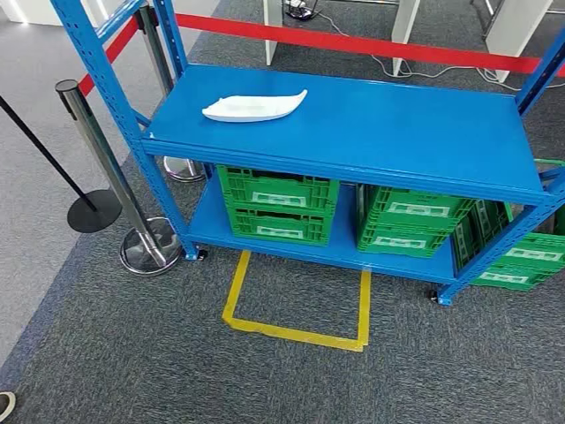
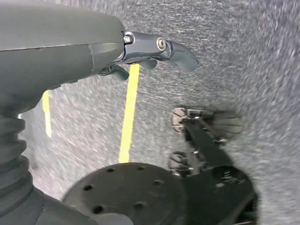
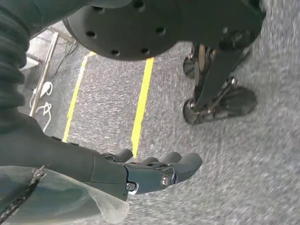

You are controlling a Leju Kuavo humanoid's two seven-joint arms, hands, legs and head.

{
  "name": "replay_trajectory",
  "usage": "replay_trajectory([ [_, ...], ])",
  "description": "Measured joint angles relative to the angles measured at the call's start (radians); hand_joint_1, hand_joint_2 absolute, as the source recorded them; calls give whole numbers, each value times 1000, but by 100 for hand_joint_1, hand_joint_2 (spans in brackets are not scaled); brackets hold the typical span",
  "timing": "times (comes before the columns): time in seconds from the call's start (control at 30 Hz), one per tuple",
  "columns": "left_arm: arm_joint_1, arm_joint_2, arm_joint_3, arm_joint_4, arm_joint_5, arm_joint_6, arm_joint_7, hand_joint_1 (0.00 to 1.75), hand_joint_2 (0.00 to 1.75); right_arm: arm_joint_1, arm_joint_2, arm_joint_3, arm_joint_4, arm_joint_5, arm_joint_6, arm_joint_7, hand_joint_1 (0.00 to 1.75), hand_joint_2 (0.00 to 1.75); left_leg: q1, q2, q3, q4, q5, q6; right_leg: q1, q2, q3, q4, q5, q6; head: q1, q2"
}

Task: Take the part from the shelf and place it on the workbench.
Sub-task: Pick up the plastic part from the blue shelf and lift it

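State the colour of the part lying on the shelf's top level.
The part is white, clearest in the head view.

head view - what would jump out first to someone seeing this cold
The bright blue shelf dominates, with a lone white part lying toward the left of its top level. Green crates sit on the lower level, and a yellow tape outline marks the grey carpet in front. In the wrist views the left hand and right hand hang over the carpet, holding nothing.

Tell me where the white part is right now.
In the head view, the white part lies flat on the blue shelf's top level, toward its left end, above the left green crate.
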Motion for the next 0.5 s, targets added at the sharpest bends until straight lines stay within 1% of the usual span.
replay_trajectory([
  [0.27, -29, -19, -1, 22, 171, 103, -40, 0, 175, -30, 6, 57, 33, -127, -61, 7, 0, 175, 0, 0, 0, 0, 0, 0, 0, 0, 0, 0, 0, 0, 0, 0],
  [0.5, -61, -41, -8, 52, 338, 189, -107, 0, 175, -65, 12, 118, 67, -261, -117, -25, 0, 175, 0, 0, 1, 0, 0, 0, 0, 0, 1, 0, 0, 0, 0, 0],
])
